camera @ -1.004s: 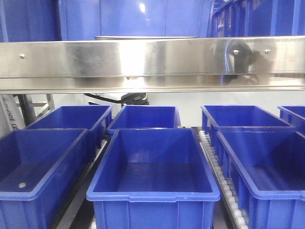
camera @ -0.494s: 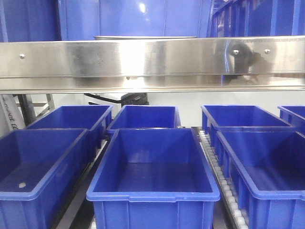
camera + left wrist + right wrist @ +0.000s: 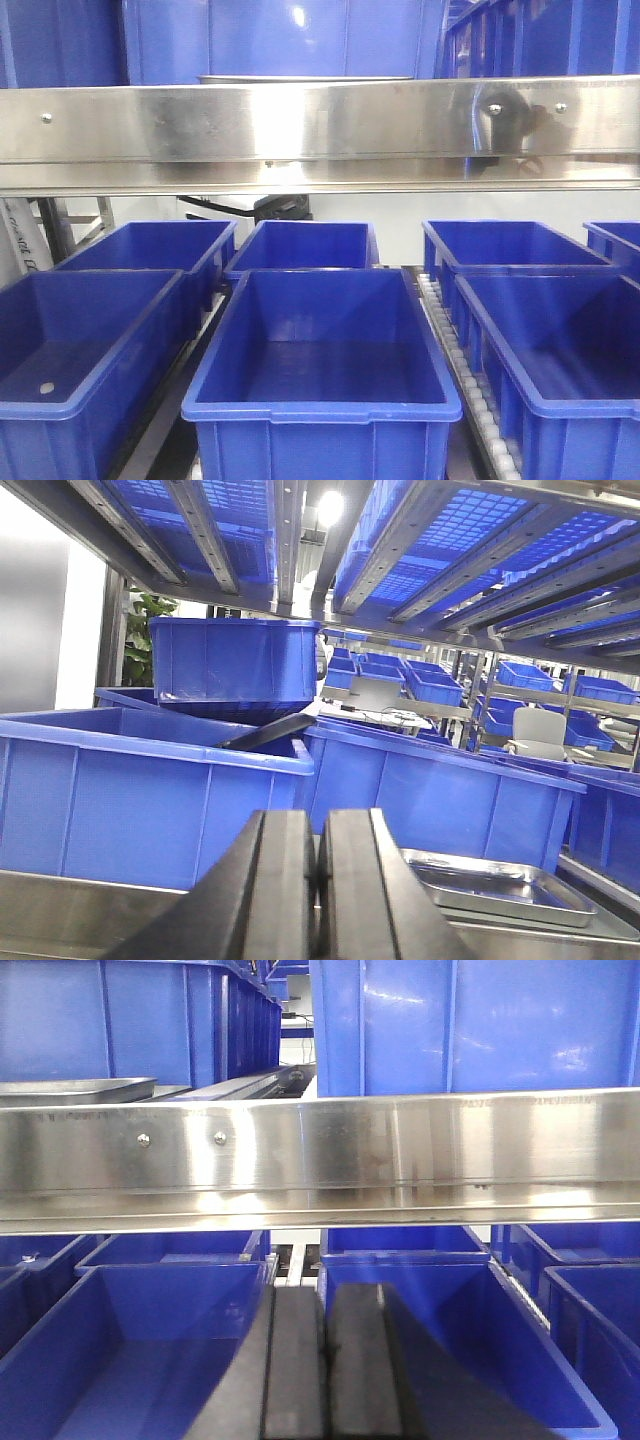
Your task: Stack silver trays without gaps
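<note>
A: Jaws?
B: Left gripper [image 3: 317,890] at 6 o'clock, pressed together on nothing; right gripper [image 3: 325,1360] likewise.
A: The tray?
B: Silver tray [image 3: 500,885] on the steel shelf [image 3: 60,910] at 4 o'clock, blue bins [image 3: 140,790] behind.

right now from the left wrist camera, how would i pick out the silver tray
Look at the steel shelf surface under the rack of blue bins. The silver tray lies flat on it at the lower right, in front of the wide blue bin. It is the only shallow, shiny metal thing with a rolled rim; everything around it is tall blue plastic.
</note>
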